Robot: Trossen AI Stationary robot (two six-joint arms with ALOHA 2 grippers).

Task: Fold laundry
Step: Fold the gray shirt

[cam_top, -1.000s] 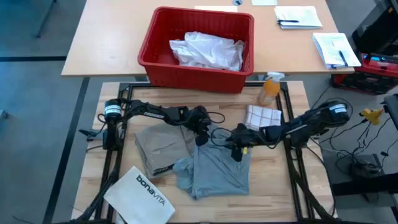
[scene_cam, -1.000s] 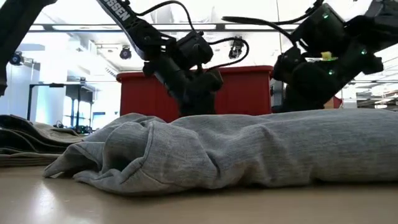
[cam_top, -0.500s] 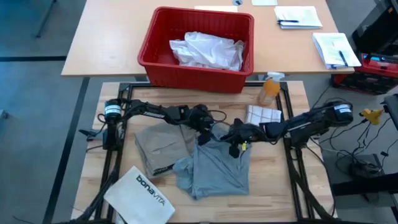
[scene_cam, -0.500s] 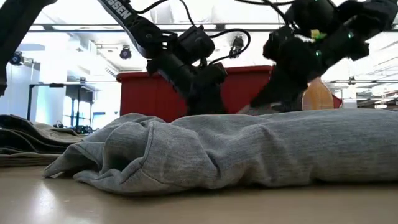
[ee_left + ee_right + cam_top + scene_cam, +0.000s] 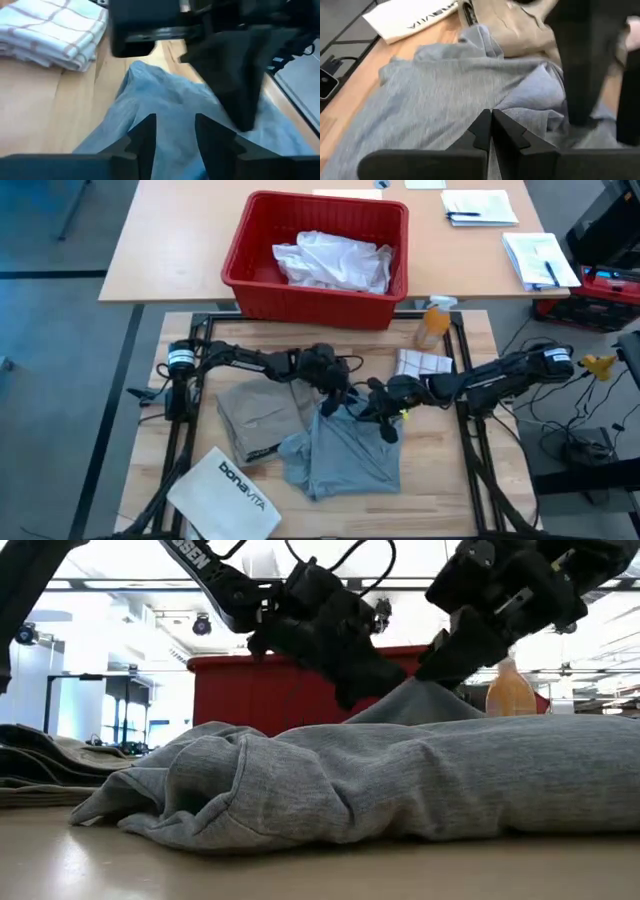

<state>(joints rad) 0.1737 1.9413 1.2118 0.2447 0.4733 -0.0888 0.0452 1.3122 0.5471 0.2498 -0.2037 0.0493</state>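
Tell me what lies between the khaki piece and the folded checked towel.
In the high view, both end effectors, left and right, sit between the khaki piece and checked towel, lifting the grey T-shirt's far edge.

My two arms are matt black throughout, built of slim tubular links with bulkier rounded joint housings; on the left arm point(image 5: 240, 360) I can read white capital lettering along the upper link in the low view, though only the tail of the word shows; each shoulder carries a pale silver-white ring at its base; thin black cables loop loosely off both wrists; the right arm point(image 5: 500, 375) bears a small yellow-green tag near its wrist; the left gripper point(image 5: 172, 135) and the right gripper point(image 5: 491, 131) have flat, dark, angular fingers with stepped inner edges.
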